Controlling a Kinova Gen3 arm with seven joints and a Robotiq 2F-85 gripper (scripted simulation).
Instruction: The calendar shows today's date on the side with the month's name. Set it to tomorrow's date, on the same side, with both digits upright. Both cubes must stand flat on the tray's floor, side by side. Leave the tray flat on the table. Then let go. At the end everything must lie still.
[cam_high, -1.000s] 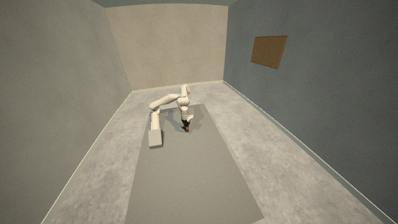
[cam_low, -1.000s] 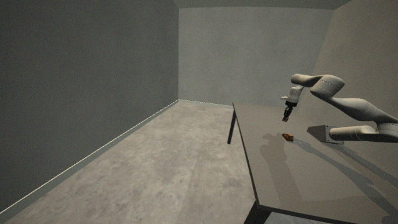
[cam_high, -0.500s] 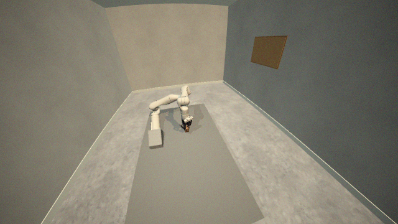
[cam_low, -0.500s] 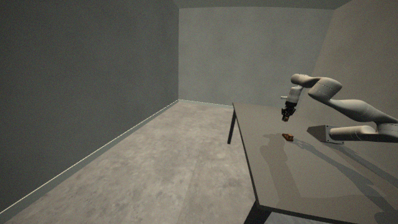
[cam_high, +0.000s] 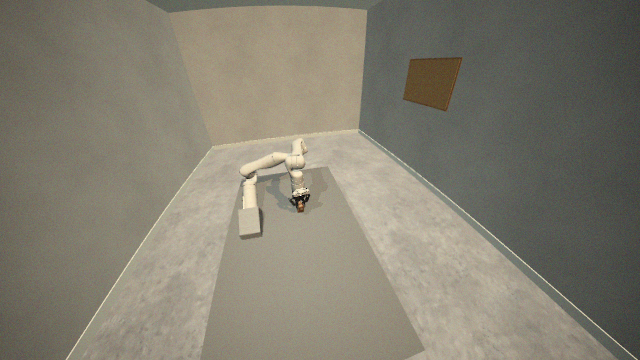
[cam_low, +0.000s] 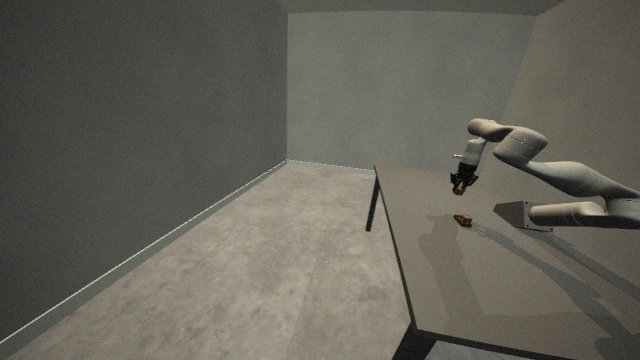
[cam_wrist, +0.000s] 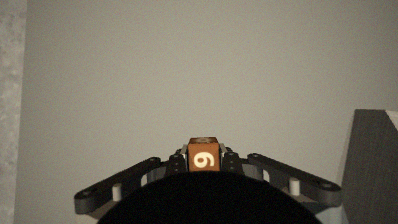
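Observation:
My gripper (cam_wrist: 203, 152) is shut on an orange digit cube (cam_wrist: 203, 155); the face toward the wrist camera shows a white figure that reads as 6 or 9. In the exterior view the gripper (cam_low: 459, 189) holds the cube (cam_low: 458, 190) well above the table. The orange tray (cam_low: 460, 222) lies on the table below and a little toward the arm's base; it is too small to tell whether a cube sits in it. In the top view the gripper and cube (cam_high: 300, 204) show as a small orange spot, and the tray is hidden behind them.
The arm's grey base block (cam_low: 515, 214) stands on the table near the tray, and also shows at the right edge of the wrist view (cam_wrist: 370, 165). The table's near edge (cam_low: 395, 240) drops to the floor. A brown board (cam_high: 432, 82) hangs on the wall.

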